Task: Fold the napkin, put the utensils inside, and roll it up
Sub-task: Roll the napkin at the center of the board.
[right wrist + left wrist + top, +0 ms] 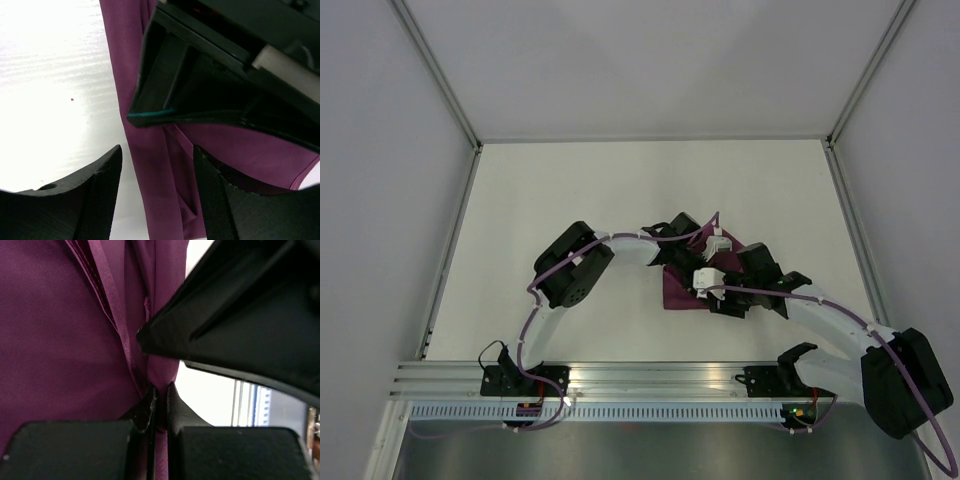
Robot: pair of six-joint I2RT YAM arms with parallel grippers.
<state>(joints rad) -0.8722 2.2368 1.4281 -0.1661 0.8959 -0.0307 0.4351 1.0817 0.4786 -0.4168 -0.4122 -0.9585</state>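
A white table [570, 200] sits inside pale walls [380, 200], with a metal rail [650, 378] along its near edge

Left tool [159, 392] hangs just ahead of right tool [157, 150] over napkin [135, 75]; table [50, 75] alongside passable.

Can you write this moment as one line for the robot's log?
plum-purple satin cloth napkin: bunched in folds | left gripper: shut on napkin fold | right gripper: open, straddling napkin edge
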